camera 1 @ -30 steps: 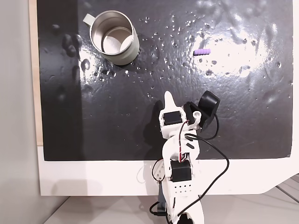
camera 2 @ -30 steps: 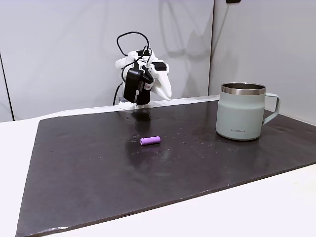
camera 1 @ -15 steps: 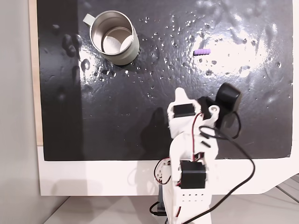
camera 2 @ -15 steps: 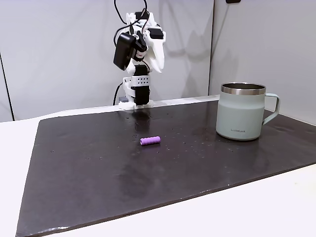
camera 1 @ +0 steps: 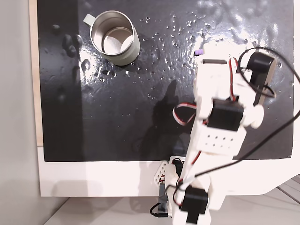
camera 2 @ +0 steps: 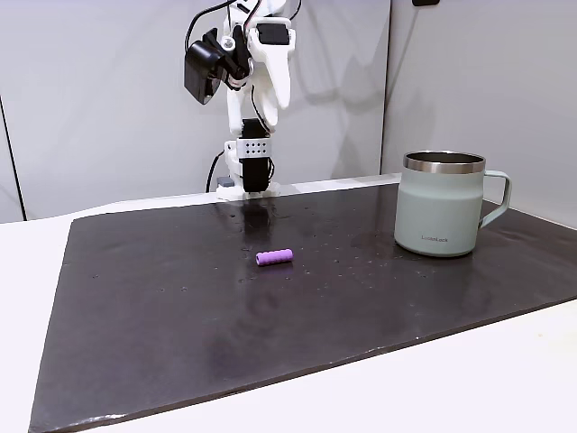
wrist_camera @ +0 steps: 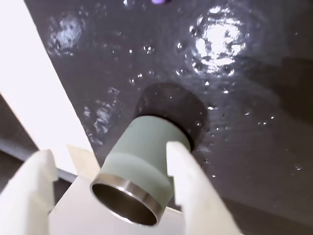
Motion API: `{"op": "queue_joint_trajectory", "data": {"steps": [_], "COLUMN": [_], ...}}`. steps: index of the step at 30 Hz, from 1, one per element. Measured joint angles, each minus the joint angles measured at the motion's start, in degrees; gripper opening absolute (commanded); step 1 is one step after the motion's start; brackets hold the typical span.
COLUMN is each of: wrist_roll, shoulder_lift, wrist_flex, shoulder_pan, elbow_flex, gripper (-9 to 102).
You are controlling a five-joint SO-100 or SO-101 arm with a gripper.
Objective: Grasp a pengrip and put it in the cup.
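Note:
The purple pengrip [camera 2: 274, 257] lies on the black mat [camera 2: 180, 316], in the middle of it in the side fixed view. From above, only its tip [camera 1: 198, 51] peeks out beside the raised white arm [camera 1: 218, 117]. The steel cup [camera 1: 115, 37] stands upright at the mat's far left corner; in the side view the cup [camera 2: 446, 203] is on the right. My gripper [camera 2: 279, 101] hangs high above the mat, nearly over the pengrip. In the wrist view its fingers [wrist_camera: 188, 186] stand apart, open and holding nothing, with the cup [wrist_camera: 142, 161] seen between them and the pengrip [wrist_camera: 159, 1] at the top edge.
Shiny clear bumps [camera 1: 215, 61] dot the mat. The mat lies on a white tabletop [camera 2: 469, 379]. The arm's base [camera 2: 248, 176] is fixed at the mat's back edge, with grey wall panels behind it.
The arm has risen from a folded low pose to a tall one and swung toward the pengrip's side. The pengrip and cup have stayed where they were.

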Motion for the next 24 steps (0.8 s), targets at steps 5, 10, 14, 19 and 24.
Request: {"op": "queue_joint_trajectory", "data": {"steps": [5, 10, 14, 19, 24], "wrist_roll": [-0.8, -1.3, -1.8, -2.8, -4.0], "shoulder_lift": [-14.9, -24.8, -29.5, -35.7, -43.8], "wrist_flex": [6.2, 8.5, 8.7, 8.7, 8.7], "shoulder_pan": [1.1, 1.1, 1.1, 1.1, 3.1], "elbow_flex": [-15.7, -24.8, -27.5, -30.3, -34.3], "gripper": [24, 24, 24, 24, 24]}}
